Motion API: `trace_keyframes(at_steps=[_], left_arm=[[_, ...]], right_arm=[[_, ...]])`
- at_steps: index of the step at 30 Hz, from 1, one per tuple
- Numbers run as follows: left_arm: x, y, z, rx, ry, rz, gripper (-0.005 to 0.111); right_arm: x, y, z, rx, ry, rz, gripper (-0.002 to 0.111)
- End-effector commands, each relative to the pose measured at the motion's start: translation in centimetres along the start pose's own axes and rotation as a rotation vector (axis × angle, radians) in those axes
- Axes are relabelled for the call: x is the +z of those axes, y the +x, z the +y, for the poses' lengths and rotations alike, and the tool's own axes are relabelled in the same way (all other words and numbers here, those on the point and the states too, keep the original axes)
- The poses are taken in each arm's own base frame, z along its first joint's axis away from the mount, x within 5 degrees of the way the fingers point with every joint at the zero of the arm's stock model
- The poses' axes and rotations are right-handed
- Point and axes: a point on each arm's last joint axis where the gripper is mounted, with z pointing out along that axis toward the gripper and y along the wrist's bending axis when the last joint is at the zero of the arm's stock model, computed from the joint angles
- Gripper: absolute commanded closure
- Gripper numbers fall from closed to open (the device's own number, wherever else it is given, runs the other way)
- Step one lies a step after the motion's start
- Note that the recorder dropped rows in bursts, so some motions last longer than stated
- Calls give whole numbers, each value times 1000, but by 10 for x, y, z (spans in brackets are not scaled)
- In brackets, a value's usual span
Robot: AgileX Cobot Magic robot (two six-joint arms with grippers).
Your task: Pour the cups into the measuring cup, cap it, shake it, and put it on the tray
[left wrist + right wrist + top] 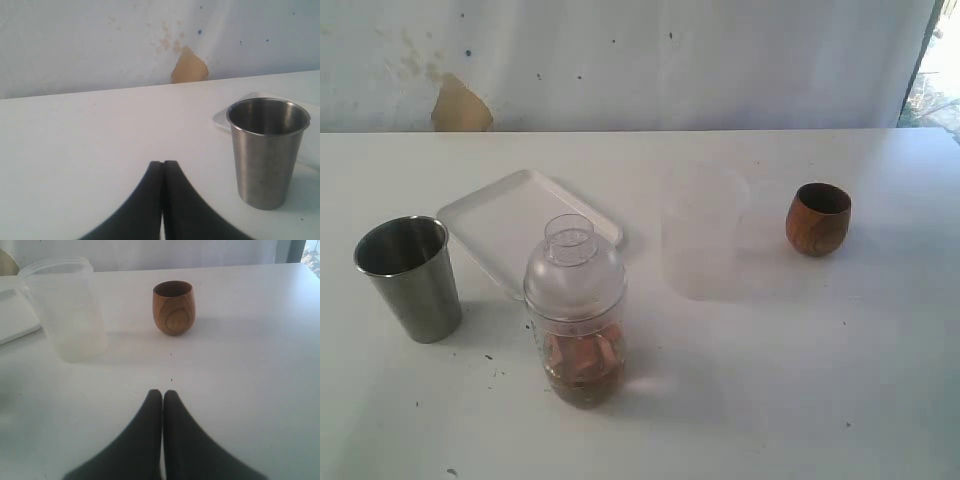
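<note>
On the white table [770,380] the measuring cup [575,330] stands upright near the front, with its clear domed lid [573,262] on top. In its lower part I see orange-brown pieces [582,355], with something darker under them. Its foot is on the table, just in front of the near edge of the tray [510,215], not on the tray. The tray lies flat behind it, turned a little slantwise.

The steel tumbler [410,278] stands upright to the left, close to the tray's left corner. A frosted cup [703,235] stands to the right of the tray, and the wooden cup [818,218] is further right, well apart from the others.

The left claw [163,164] is closed, its two black fingers [150,190] pressed together with nothing between them. It is well above the table, and the steel tumbler [267,150] is near it but not touching. The right claw [162,392] is also closed and empty. It points toward the wooden cup [173,307], which is apart from it, with the frosted cup [65,310] beside.

Behind the table is a pale wall [670,60] with a brownish patch.
</note>
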Motion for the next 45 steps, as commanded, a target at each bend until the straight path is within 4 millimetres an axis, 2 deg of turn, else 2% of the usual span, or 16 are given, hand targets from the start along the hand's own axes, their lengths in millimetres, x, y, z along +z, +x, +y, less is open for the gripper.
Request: trace_keyframes(at_steps=[1, 8, 11, 14, 17, 23, 26, 29, 32, 33, 34, 35, 37, 40, 42, 45], left_arm=[[0, 1, 0, -1, 0, -1, 107], [0, 1, 0, -1, 0, -1, 107], [0, 1, 0, -1, 0, -1, 107], [0, 1, 0, -1, 0, -1, 107], [0, 1, 0, -1, 0, -1, 107], [0, 1, 0, -1, 0, -1, 107], [0, 1, 0, -1, 0, -1, 107], [0, 1, 0, -1, 0, -1, 107], [0, 1, 0, -1, 0, -1, 107], [0, 1, 0, -1, 0, -1, 107], [0, 1, 0, -1, 0, -1, 107], [0, 1, 0, -1, 0, -1, 107], [0, 1, 0, -1, 0, -1, 107], [0, 1, 0, -1, 0, -1, 107], [0, 1, 0, -1, 0, -1, 107], [0, 1, 0, -1, 0, -1, 107]], right_arm=[[0, 1, 0, -3, 2, -5, 108], [0, 1, 0, -3, 2, -7, 108], [0, -3, -3, -109, 33, -53, 108], [-1, -17, -1, -199, 32, -203, 108], [-7, -33, 4, -200, -11, -401, 108], [-37, -70, 17, -163, -137, -937, 108], [-47, -76, 19, -58, -222, -1051, 108], [-46, -75, 20, -38, -243, -1034, 106], [-43, -76, 19, -6, -244, -963, 86], [-41, -78, 18, 3, -226, -912, 59], [-41, -80, 18, 7, -217, -894, 47], [-43, -85, 18, 9, -203, -873, 22], [-39, -94, 20, -18, -201, -844, 7], [-27, -109, 30, -47, -294, -798, 7], [-5, -116, 48, -47, -495, -661, 7], [28, -100, 70, -129, -745, -441, 7]])
